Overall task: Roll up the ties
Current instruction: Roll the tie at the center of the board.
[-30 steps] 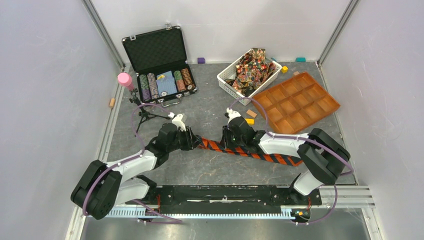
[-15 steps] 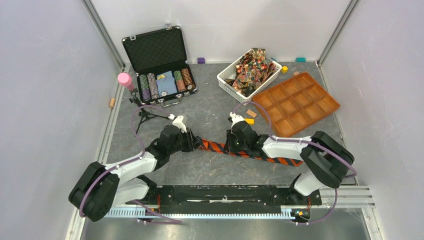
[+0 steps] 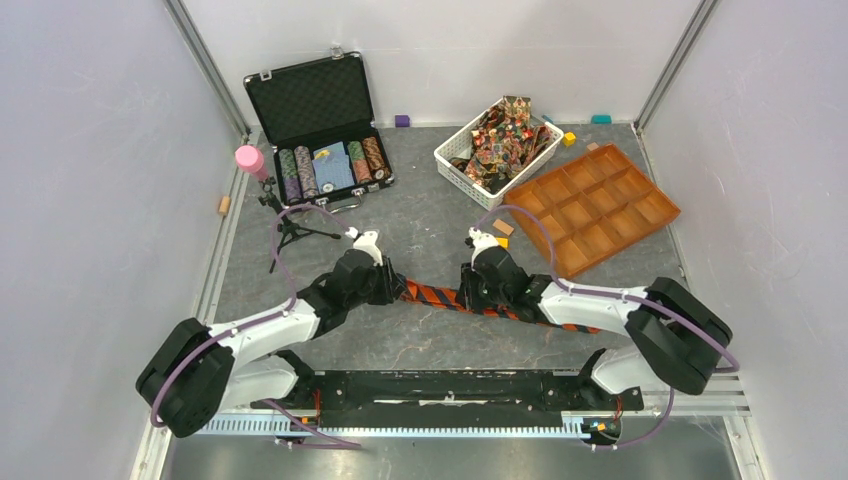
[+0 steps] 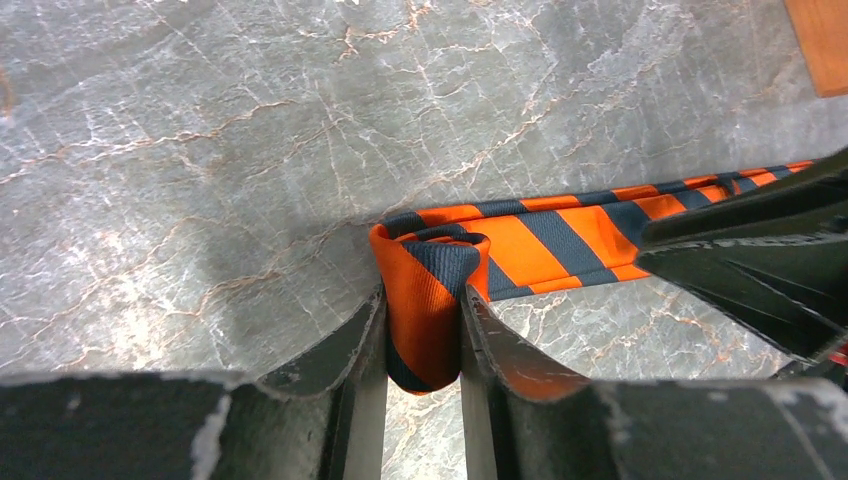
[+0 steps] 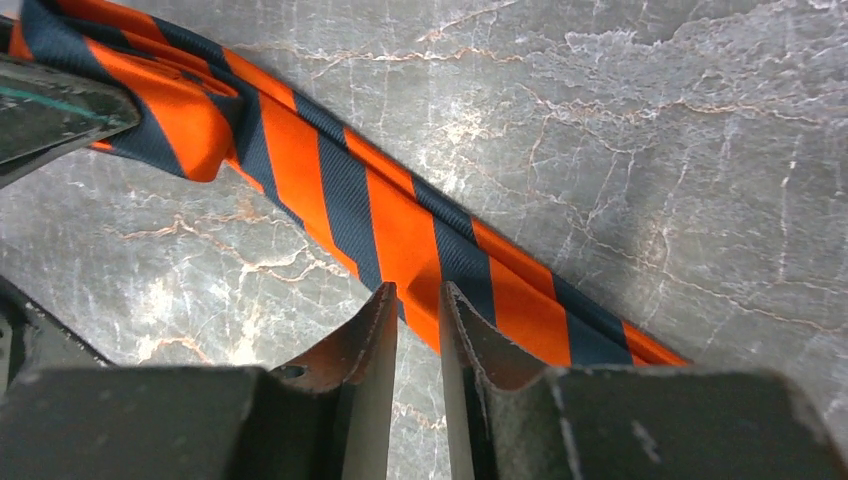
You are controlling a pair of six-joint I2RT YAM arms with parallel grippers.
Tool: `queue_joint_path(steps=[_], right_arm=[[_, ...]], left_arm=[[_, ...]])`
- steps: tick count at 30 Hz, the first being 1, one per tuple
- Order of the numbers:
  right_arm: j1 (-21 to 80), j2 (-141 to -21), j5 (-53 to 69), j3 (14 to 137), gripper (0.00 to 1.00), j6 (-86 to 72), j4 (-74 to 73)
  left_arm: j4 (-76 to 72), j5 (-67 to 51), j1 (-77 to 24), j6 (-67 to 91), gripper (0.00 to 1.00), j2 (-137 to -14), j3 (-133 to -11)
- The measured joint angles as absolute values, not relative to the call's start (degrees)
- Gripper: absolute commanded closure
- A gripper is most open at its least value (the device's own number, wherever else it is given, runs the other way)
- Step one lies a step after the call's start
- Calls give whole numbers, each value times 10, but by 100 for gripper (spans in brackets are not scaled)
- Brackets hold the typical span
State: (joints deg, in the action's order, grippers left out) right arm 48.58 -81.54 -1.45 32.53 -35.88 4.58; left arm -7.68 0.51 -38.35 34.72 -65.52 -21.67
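An orange-and-dark striped tie (image 3: 440,297) lies flat on the grey table, running right under my right arm. My left gripper (image 3: 393,286) is shut on its rolled left end; in the left wrist view the small roll (image 4: 428,290) is pinched between the fingers of the left gripper (image 4: 420,305). My right gripper (image 3: 472,296) is just to the right, over the flat part of the tie (image 5: 400,215). In the right wrist view the right gripper (image 5: 418,296) has its fingers nearly together, tips at the tie's near edge, nothing between them. Several patterned ties (image 3: 503,132) are heaped in a white basket.
The white basket (image 3: 447,160) stands at the back, with an orange compartment tray (image 3: 595,205) to its right. An open black case of poker chips (image 3: 325,165) is at the back left, a pink-topped small tripod (image 3: 252,162) beside it. Small coloured blocks lie near the back wall.
The right gripper has shifted a little to the right and nearer along the tie. The left gripper keeps hold of the rolled end, and slightly more flat tie shows between the two grippers.
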Motion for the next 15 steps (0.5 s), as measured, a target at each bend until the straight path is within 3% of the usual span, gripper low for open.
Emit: queue_joint_path(steps=[15], right_arm=[[486, -637, -68, 309, 69, -342, -36]], left_arm=[[97, 177, -468, 329, 69, -696, -344]])
